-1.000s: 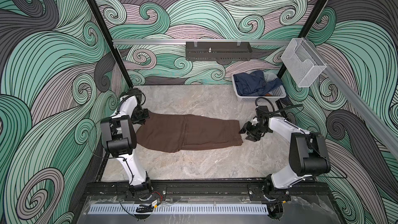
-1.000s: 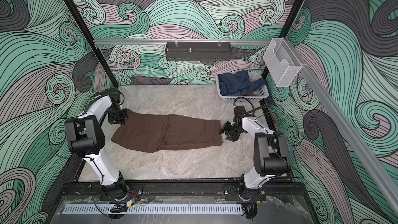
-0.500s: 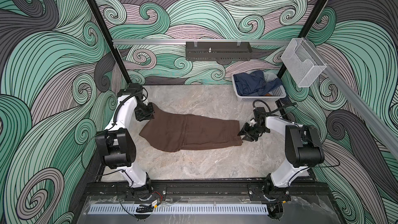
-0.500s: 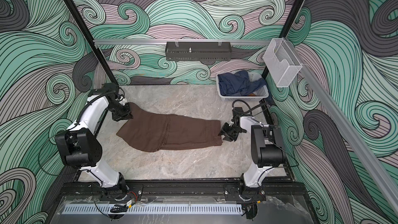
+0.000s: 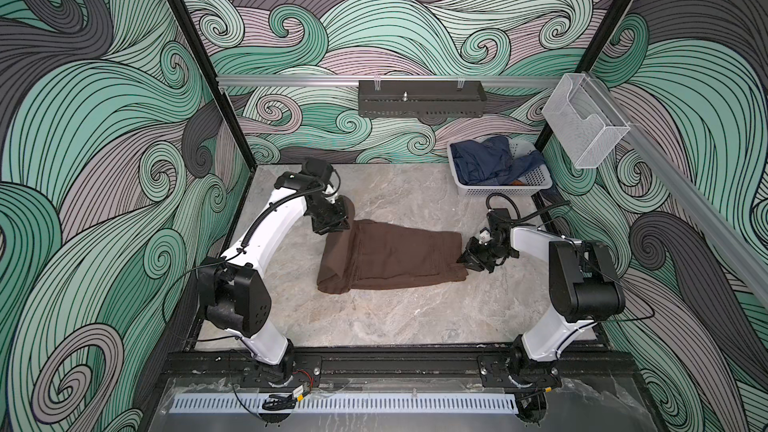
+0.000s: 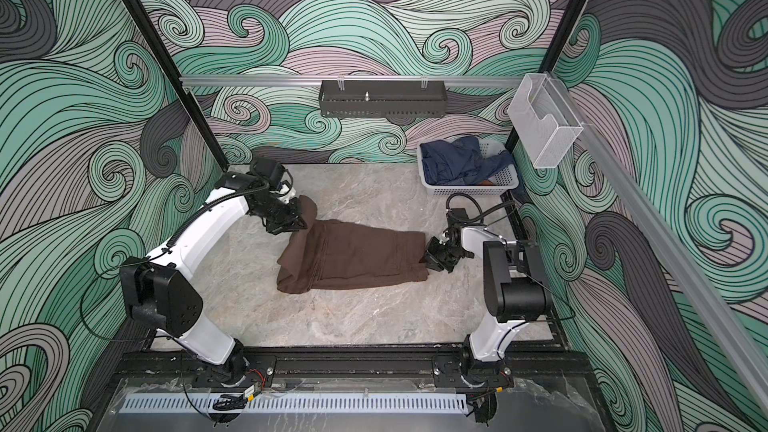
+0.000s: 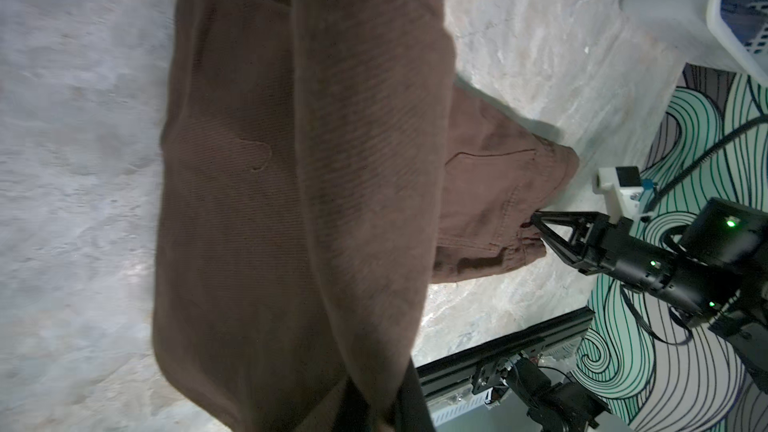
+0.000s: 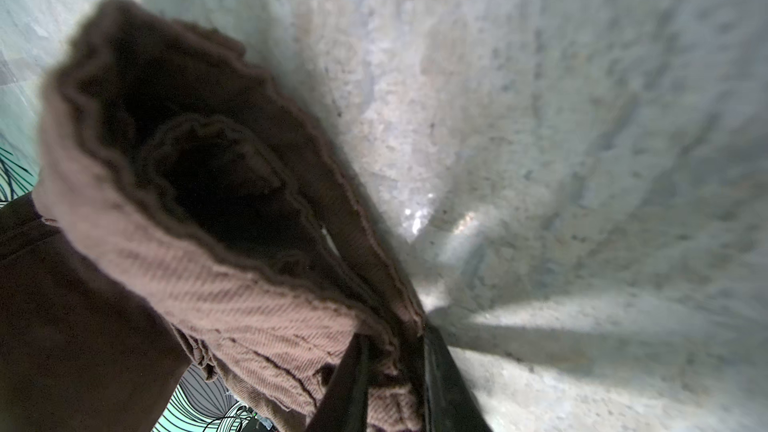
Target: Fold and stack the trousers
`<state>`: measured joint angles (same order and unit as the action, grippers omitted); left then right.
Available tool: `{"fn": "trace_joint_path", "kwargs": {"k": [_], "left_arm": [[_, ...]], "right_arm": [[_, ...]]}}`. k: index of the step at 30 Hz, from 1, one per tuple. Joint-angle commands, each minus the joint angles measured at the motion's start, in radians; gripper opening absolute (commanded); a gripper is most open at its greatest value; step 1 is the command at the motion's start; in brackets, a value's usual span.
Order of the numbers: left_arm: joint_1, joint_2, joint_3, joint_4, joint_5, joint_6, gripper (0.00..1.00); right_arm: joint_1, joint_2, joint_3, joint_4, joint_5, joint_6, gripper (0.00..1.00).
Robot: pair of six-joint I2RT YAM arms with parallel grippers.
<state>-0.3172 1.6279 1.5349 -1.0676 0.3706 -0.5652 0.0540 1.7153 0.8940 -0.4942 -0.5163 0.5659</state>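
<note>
The brown trousers [image 5: 395,255] [image 6: 357,259] lie across the marble table in both top views, folded lengthwise. My left gripper [image 5: 338,222] [image 6: 301,220] is shut on their left end and holds it raised, so the cloth drapes down from the jaws. In the left wrist view the trousers [image 7: 291,160] hang in front of the left gripper [image 7: 386,409] and hide most of it. My right gripper [image 5: 463,259] [image 6: 428,257] sits low at the right end. In the right wrist view the right gripper [image 8: 395,388] pinches the trousers' [image 8: 208,243] edge between its fingers [image 8: 345,388].
A white basket [image 5: 536,184] [image 6: 505,178] holding navy denim garments stands at the back right corner. A black tray [image 5: 419,97] hangs on the back rail. A white wire-mesh bin [image 5: 582,126] hangs on the right rail. A black rail [image 5: 395,361] edges the table front.
My left gripper has lifted the trousers' left end and carried it rightward, shortening the spread cloth. My right gripper has stayed at the right end.
</note>
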Motion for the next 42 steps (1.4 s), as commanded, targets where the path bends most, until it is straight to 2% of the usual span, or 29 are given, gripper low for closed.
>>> {"fn": "trace_joint_path", "kwargs": {"k": [1,9,15,27,42], "left_arm": [[-0.087,0.018,0.027,0.098,0.004,-0.127,0.00],[-0.260,0.127,0.073,0.248,-0.033,-0.263,0.00],[-0.348,0.173,0.063,0.393,-0.108,-0.354,0.00],[-0.431,0.320,0.186,0.442,-0.122,-0.407,0.00],[-0.476,0.441,0.264,0.459,-0.119,-0.426,0.00]], "right_arm": [[0.022,0.027,-0.027,0.022,-0.017,0.017,0.22],[0.059,0.036,-0.027,0.042,-0.023,0.037,0.21],[0.079,0.025,-0.025,0.040,-0.021,0.050,0.21],[0.099,0.027,-0.021,0.040,-0.021,0.065,0.21],[0.119,0.029,-0.010,0.035,-0.018,0.077,0.21]]}}
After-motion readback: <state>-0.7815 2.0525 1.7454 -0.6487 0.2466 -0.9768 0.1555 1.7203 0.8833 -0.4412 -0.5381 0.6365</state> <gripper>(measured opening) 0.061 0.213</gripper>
